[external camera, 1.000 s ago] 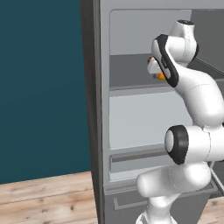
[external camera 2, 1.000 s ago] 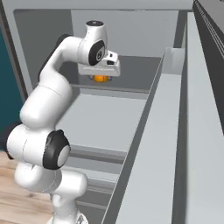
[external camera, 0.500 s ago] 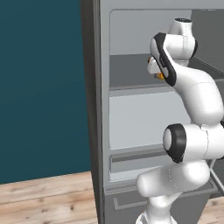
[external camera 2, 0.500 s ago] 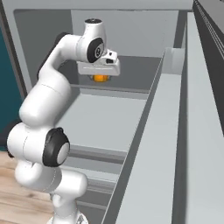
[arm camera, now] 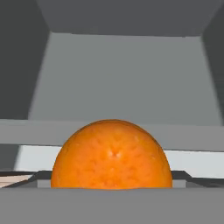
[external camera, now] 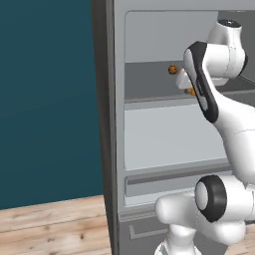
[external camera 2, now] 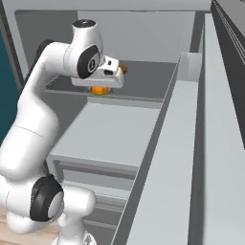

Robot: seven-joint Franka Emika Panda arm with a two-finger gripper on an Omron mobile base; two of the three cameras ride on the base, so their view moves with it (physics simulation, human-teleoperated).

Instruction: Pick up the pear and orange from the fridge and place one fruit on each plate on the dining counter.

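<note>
Orange [arm camera: 112, 155] fills the hand view at six o'clock, apparently lifted clear of the fridge [external camera: 164, 132] shelf. Gripper [external camera 2: 99, 87] has just clamped on it, probably securely; plates come next.

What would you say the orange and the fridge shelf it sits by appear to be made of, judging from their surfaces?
The orange: fruit rind, bright orange with a faint mottled, dimpled texture and a soft sheen, so likely peel rather than plastic, though the render leaves that open.
The fridge shelf: flat, uniform dark grey with a matte finish and no grain or gloss; it could be painted metal or plastic, and I cannot tell which.
</note>
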